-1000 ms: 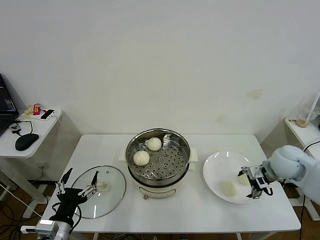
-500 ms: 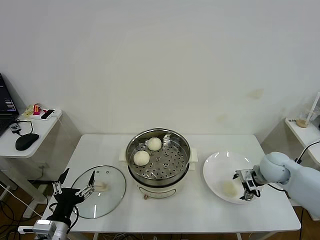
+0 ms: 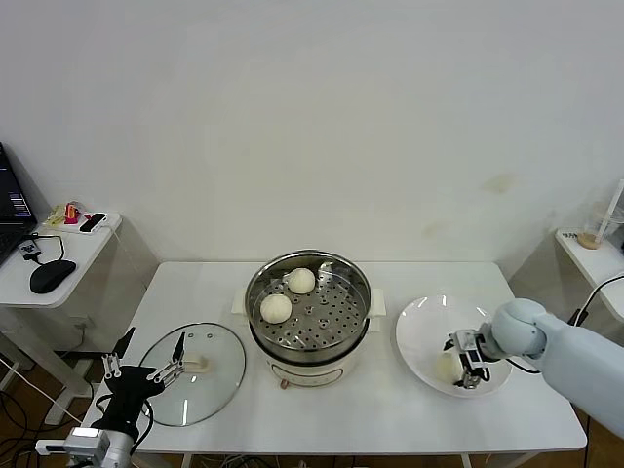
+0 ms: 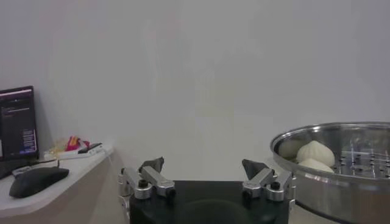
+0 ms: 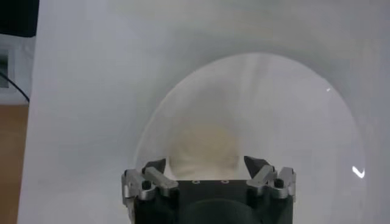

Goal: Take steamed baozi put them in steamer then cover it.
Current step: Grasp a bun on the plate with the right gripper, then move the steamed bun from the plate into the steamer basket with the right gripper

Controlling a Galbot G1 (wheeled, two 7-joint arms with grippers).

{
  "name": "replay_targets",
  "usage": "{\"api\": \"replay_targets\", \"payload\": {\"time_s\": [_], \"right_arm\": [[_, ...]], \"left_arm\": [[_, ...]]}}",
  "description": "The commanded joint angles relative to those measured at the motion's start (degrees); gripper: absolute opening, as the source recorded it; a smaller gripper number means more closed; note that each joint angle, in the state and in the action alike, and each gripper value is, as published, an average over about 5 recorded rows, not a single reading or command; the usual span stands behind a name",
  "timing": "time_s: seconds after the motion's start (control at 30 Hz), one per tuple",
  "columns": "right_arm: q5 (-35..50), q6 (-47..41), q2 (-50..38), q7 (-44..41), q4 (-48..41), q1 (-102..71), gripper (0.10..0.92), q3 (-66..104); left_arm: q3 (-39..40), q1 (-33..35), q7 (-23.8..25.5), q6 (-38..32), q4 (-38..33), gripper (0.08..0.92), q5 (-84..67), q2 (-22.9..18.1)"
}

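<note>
Bright even light, soft shadows; glare on plate (image 5: 341,122), wrist views hazy.

Two buns (image 3: 301,280) (image 3: 276,308) are sitting in one steamer (image 3: 308,302), and one more bun (image 3: 447,367) is showing on one white plate (image 3: 421,331). One glass lid (image 3: 190,374) is lying on one white counter (image 3: 390,409). Two grippers are showing: the left gripper (image 3: 144,372) and the right gripper (image 3: 465,363). One small side counter (image 3: 58,255) is carrying one computer mouse (image 3: 53,276).

No legible txt/labels anywhere; laptop screen (image 4: 16,122) lines too small to read.
</note>
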Motion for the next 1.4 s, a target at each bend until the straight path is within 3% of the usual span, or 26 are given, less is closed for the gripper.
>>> {"api": "replay_targets", "payload": {"time_s": [0.03, 0.23, 0.77, 1.13, 1.4], "right_arm": [[-0.09, -0.49, 0.98, -0.82, -0.96, 0.16, 0.685, -0.02], [0.29, -0.73, 0.20, -2.24, -0.56, 1.69, 0.604, -0.05], [11.31, -1.29, -2.95, -5.61, 2.23, 27.56, 0.602, -7.82], [19.97, -3.12, 9.37, -4.01, 0.91, 49.07, 0.602, -22.02], [24.60, -2.19, 21.41, 0.13, 0.08, 49.62, 0.602, -26.73]], "left_arm": [[-0.02, 0.06, -0.08, -0.07, -0.05, 0.823, 0.02, -0.06], [-0.09, 0.23, -0.05, -0.10, -0.20, 0.823, -0.01, -0.14], [0.20, -0.29, 0.04, -0.12, -0.15, 0.823, -0.46, 0.58], [0.00, -0.67, 0.07, -0.11, 0.03, 0.823, -1.05, 1.02], [-0.77, -0.61, 0.03, -0.14, 0.06, 0.823, -1.04, 0.65]]}}
